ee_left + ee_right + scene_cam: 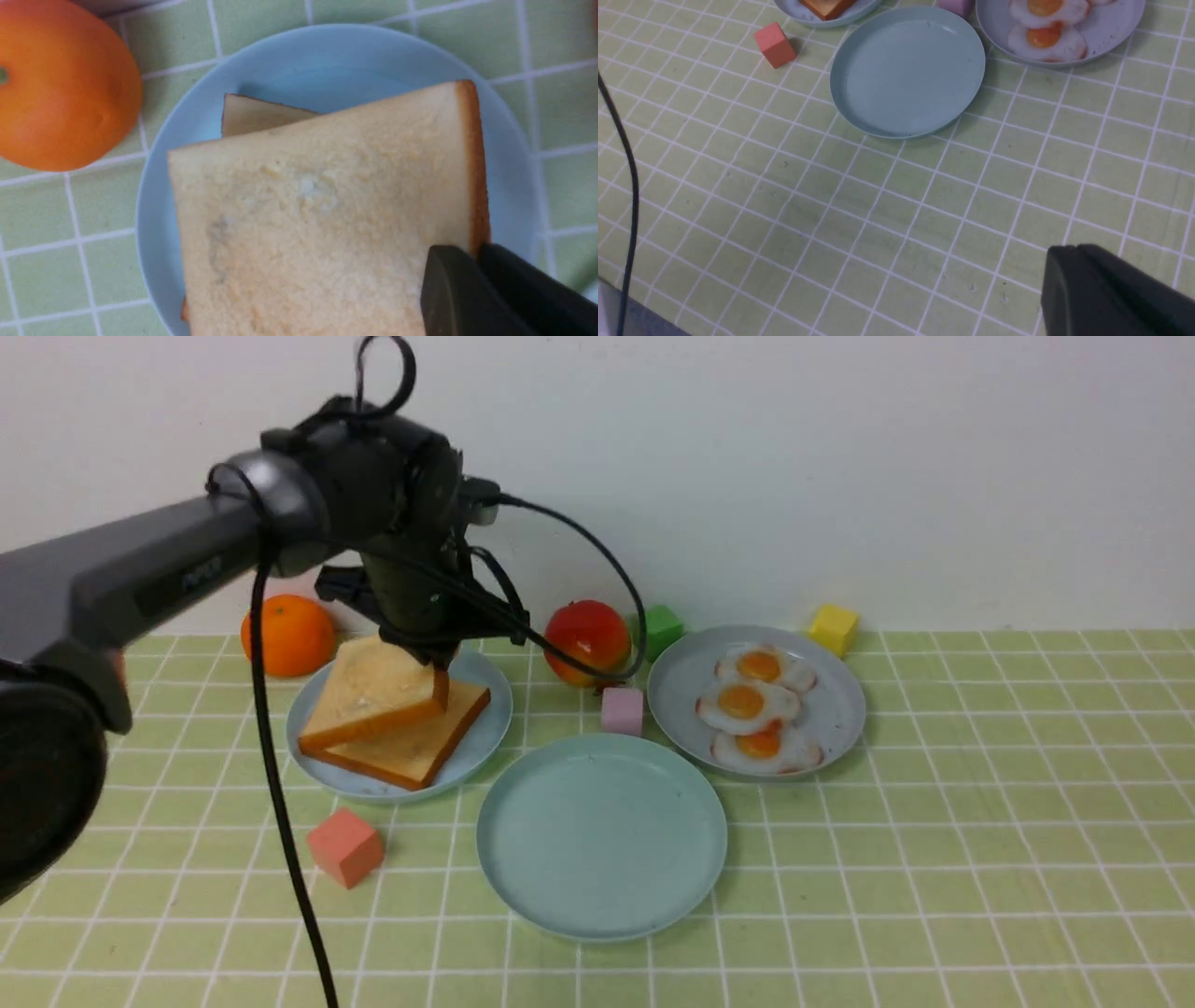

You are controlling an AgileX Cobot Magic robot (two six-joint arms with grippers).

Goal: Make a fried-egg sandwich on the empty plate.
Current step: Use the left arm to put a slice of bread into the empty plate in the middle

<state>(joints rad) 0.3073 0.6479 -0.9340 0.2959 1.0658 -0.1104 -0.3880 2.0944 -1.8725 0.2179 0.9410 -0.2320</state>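
Two toast slices lie stacked on a sky-blue plate [492, 709]. The upper toast slice [373, 695] [317, 210] is tilted, its right edge raised, and my left gripper [439, 679] [476, 249] is shut on that brown crust edge. The lower toast slice [425, 747] [252, 116] lies flat beneath it. The empty plate [602, 835] [908, 70], pale mint-teal, sits at the centre front. Three fried eggs [747, 705] [1045, 37] rest on a bluish-grey plate [840, 709]. My right gripper [1071, 249] is shut on nothing, hovering over bare tablecloth, and is outside the front view.
An orange [288, 635] [60, 88] sits behind the toast plate and a red apple [588, 639] between the back plates. Cubes lie around: red [345, 847] [775, 44], pink [622, 709], green [663, 630], yellow [833, 628]. The left arm's black cable [280, 821] hangs down.
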